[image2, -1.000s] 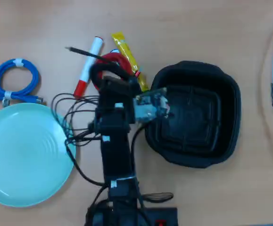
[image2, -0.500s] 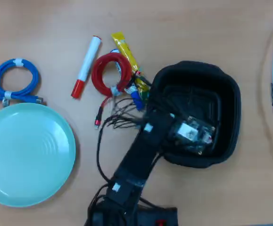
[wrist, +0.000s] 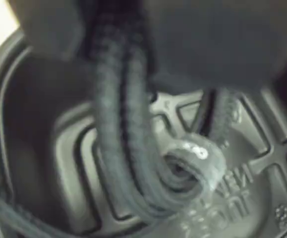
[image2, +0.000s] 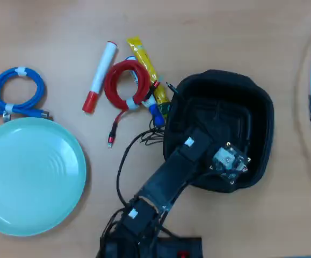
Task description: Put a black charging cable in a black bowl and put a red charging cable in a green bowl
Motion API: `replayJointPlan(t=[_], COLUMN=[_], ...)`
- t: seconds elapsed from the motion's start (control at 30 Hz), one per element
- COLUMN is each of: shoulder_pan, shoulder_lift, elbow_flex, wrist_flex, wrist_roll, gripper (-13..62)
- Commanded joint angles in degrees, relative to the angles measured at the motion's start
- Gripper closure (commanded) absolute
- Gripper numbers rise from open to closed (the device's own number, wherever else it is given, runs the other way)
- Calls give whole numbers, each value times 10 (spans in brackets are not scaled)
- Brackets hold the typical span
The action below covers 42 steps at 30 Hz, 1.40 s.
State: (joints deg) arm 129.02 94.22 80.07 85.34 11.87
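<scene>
The black charging cable point(wrist: 133, 148) is hanging in loops just over the black bowl's point(image2: 260, 107) stepped floor, dangling from the gripper point(wrist: 148, 54); its jaws are shut. The red charging cable point(image2: 124, 86) is lying coiled on the table point(image2: 209, 32), well apart from the green bowl point(image2: 31, 177).
</scene>
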Motion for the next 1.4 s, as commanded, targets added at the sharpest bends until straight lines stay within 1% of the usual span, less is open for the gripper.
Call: replayJointPlan(t=[0.0,0.1,0.13,0.17,0.23,0.3,0.37,0.4,0.43,0.5,0.57,0.7,0.87,1.0,1.17,1.3,1.37], shoulder_pan=[1,6,7,6,1,-4,-7,-11,-12,-24,-58,-169,-323,-457,-584,-618,-621], shoulder_lift=[28,26,26,27,28,31,33,33,33,41,81,158,182,178,169,61,26], elbow_flex=[-16,-10,4,18,49,104,149,161,163,158,140,116,88,102,116,109,108], wrist_flex=[-18,-18,-25,-36,-84,-142,-187,-196,-196,-198,-198,-203,-204,-199,-212,-263,-271], wrist_roll=[14,21,27,35,40,36,29,25,23,22,22,19,22,24,20,4,-16], gripper=[562,557,548,525,439,314,206,171,157,155,156,156,156,156,154,154,154])
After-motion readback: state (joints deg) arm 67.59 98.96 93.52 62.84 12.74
